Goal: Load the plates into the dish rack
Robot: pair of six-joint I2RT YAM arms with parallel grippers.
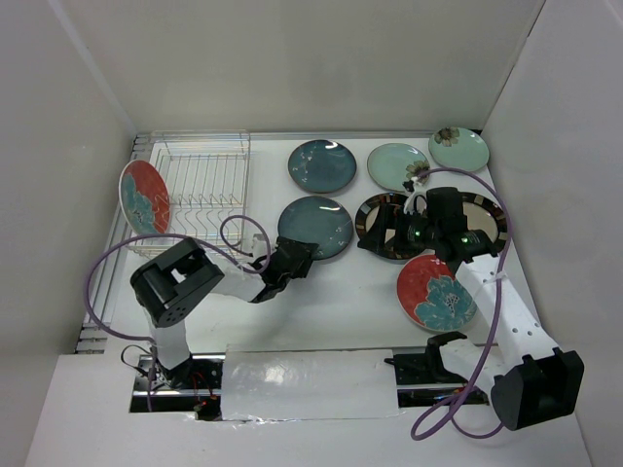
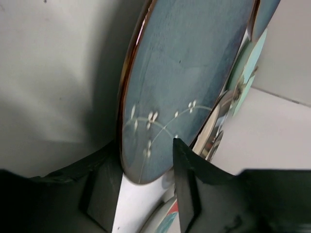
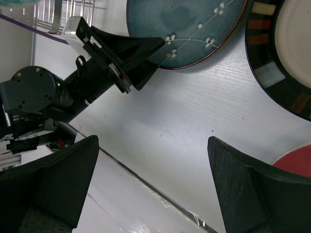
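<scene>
White walls box in a pale tabletop (image 1: 331, 321) where the loading job looks barely begun. One red plate (image 1: 144, 197) with a teal flower stands on edge at the left end of the dish rack (image 1: 209, 180), in the upper left of the overhead view. No other plate shows among the rack's wires.

Seven plates lie flat on the tabletop to the right of the rack:
- a far dark teal plate (image 1: 322, 165) at top centre
- a near dark teal plate (image 1: 314, 227) at mid-frame
- a mint plate (image 1: 397, 165) and a second mint plate (image 1: 458, 148) toward the upper right
- a cream plate (image 1: 384, 206) and a second cream plate (image 1: 490, 216), both dark-rimmed and partly hidden by the right arm
- a second red plate (image 1: 436, 292) at lower right

The left hand (image 2: 146, 145) sits at the near rim of the near dark teal plate, one finger on each side of the edge. The pictures do not show whether the fingers are pressing the rim.

The right hand (image 3: 153, 141) hangs above the left plate of the cream pair. Its fingers are spread wide and hold nothing.

By this count one plate of eight is loaded and seven are left. The near dark teal plate looks likely to go next.
</scene>
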